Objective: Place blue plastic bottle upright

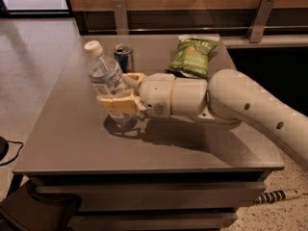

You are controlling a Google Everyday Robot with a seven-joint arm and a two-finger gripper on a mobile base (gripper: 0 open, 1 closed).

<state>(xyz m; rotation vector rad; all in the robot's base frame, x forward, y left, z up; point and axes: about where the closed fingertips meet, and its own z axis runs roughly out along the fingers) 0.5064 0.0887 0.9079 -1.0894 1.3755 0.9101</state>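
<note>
The blue plastic bottle [105,77] is a small clear bottle with a white cap and a pale label. It stands nearly upright, leaning slightly left, with its base at or just above the grey table [67,129]. My gripper [122,93] comes in from the right and is shut on the bottle's lower half, with cream fingers [119,105] on both sides of it. The white arm [231,105] stretches away to the right.
A blue-and-silver drink can [124,57] stands just behind the bottle. A green chip bag [193,56] lies at the back right of the table. A wooden wall with metal brackets runs behind. Floor lies to the left.
</note>
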